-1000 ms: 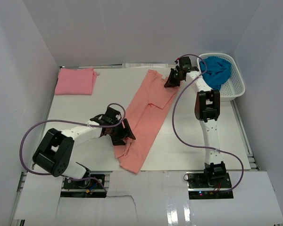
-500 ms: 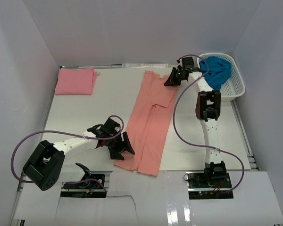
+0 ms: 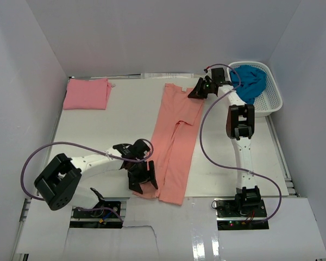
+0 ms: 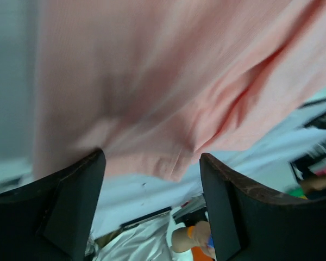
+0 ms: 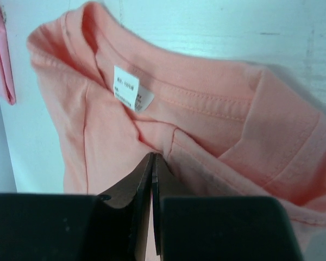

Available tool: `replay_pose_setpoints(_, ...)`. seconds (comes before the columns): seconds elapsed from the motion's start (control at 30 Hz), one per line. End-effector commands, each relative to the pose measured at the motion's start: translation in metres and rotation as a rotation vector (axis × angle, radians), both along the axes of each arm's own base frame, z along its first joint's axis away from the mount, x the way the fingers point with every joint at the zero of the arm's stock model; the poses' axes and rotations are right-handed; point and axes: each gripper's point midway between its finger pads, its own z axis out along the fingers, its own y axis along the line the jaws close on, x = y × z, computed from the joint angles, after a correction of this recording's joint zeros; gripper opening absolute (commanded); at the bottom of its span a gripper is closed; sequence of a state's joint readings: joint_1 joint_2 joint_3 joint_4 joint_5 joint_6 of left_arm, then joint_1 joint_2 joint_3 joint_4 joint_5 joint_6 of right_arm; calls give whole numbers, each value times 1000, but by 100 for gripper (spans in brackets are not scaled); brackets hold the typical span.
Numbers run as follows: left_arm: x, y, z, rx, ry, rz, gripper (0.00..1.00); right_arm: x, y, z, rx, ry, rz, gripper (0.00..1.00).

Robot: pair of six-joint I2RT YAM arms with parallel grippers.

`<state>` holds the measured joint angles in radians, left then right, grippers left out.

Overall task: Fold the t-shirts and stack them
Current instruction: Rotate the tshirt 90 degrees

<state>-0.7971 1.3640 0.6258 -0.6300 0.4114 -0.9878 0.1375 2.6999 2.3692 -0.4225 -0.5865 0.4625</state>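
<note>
The orange shirt (image 3: 176, 136) lies as a long folded strip down the tabletop (image 3: 98, 130), with its collar far and its hem at the near edge. The right hand (image 5: 152, 157) pinches a fold just below the collar, near the white label (image 5: 126, 87). The left hand (image 4: 152, 157) is spread wide at the hem's left corner. Bare tabletop opens leftward. The pink shirt (image 3: 87, 93) lies folded in the far left corner, and the blue shirt (image 3: 250, 81) is in the basket (image 3: 274, 103).

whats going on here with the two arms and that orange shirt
The two arms are laying out the orange shirt lengthwise on the table. The right gripper is pinched shut on its collar end at the far side. The left gripper sits open at the near hem. A folded pink shirt lies far left, and a blue shirt is in the basket.
</note>
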Motion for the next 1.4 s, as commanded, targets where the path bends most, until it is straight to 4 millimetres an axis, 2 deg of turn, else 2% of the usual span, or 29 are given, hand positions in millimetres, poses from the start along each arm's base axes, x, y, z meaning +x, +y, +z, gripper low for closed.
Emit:
replay_pose_setpoints(0.0, 32, 22, 24, 205, -114, -28, 82, 3, -5, 19, 16, -93, 11, 8)
replay_pose_setpoints(0.03, 54, 27, 34, 234, -169, 2, 82, 7, -5, 56, 20, -187, 17, 8)
replay_pose_setpoints(0.1, 82, 31, 57, 239, -237, -2, 82, -1, -7, 74, 11, -219, 30, 8)
replay_pose_setpoints(0.13, 115, 29, 84, 206, -315, 46, 83, -3, -8, 85, 7, -239, 33, 8)
replay_pose_setpoints(0.2, 153, 51, 102, 264, -383, 73, 83, -16, -12, 118, -1, -287, 42, 8)
replay_pose_setpoints(0.23, 179, 48, 133, 242, -465, 93, 83, -24, -13, 149, -1, -336, 44, 8)
replay_pose_setpoints(0.27, 196, 61, 142, 303, -510, 109, 83, -30, -15, 156, -14, -357, 52, 8)
replay_pose_setpoints(0.3, 214, 66, 145, 329, -534, 89, 83, -42, -19, 147, -29, -330, 52, 8)
replay_pose_setpoints(0.33, 227, 63, 155, 320, -578, 64, 84, -53, -22, 174, -37, -376, 46, 8)
replay_pose_setpoints(0.37, 248, 47, 178, 250, -666, 42, 84, -61, -25, 177, -50, -383, 41, 8)
replay_pose_setpoints(0.4, 258, 39, 182, 216, -697, 6, 84, -69, -29, 179, -66, -383, 29, 8)
replay_pose_setpoints(0.43, 267, 26, 176, 177, -707, -68, 84, -90, -32, 183, -72, -369, 23, 8)
replay_pose_setpoints(0.47, 283, 10, 187, 112, -766, -85, 84, -102, -33, 182, -76, -354, 23, 8)
replay_pose_setpoints(0.5, 284, -9, 189, 13, -766, -130, 84, -116, -34, 179, -85, -333, 22, 8)
replay_pose_setpoints(0.53, 291, -19, 189, -27, -789, -163, 83, -142, -37, 178, -101, -310, 17, 8)
replay_pose_setpoints(0.57, 306, -30, 175, -48, -785, -176, 82, -159, -30, 173, -121, -291, 37, 8)
replay_pose_setpoints(0.6, 315, -45, 187, -113, -809, -197, 79, -175, -32, 164, -172, -266, 31, 8)
replay_pose_setpoints(0.63, 321, -54, 187, -147, -812, -216, 77, -202, -33, 157, -202, -243, 40, 8)
replay_pose_setpoints(0.67, 331, -65, 167, -164, -777, -245, 75, -221, -22, 148, -236, -228, 69, 8)
replay_pose_setpoints(0.7, 336, -83, 188, -250, -813, -277, 75, -238, -17, 142, -241, -205, 92, 8)
replay_pose_setpoints(0.73, 340, -94, 189, -290, -822, -302, 74, -264, -14, 127, -242, -166, 113, 8)
replay_pose_setpoints(0.77, 346, -104, 172, -310, -796, -331, 74, -284, 1, 119, -229, -146, 165, 8)
replay_pose_setpoints(0.8, 348, -120, 190, -382, -832, -369, 74, -298, 8, 119, -212, -148, 179, 8)
replay_pose_setpoints(0.83, 352, -128, 190, -405, -845, -384, 73, -324, 16, 97, -219, -96, 226, 8)
replay_pose_setpoints(0.9, 363, -139, 178, -434, -841, -402, 73, -346, 23, 89, -199, -76, 249, 8)
replay_pose_setpoints(0.93, 366, -143, 176, -451, -849, -409, 73, -363, 29, 76, -190, -51, 271, 8)
replay_pose_setpoints(1.03, 377, -150, 154, -459, -857, -410, 74, -385, 37, 70, -179, -41, 296, 8)
replay_pose_setpoints(1.27, 397, -155, 102, -431, -860, -393, 77, -432, 44, 35, -190, 45, 362, 8)
replay_pose_setpoints(1.37, 404, -157, 78, -414, -833, -376, 77, -443, 51, 27, -176, 64, 385, 8)
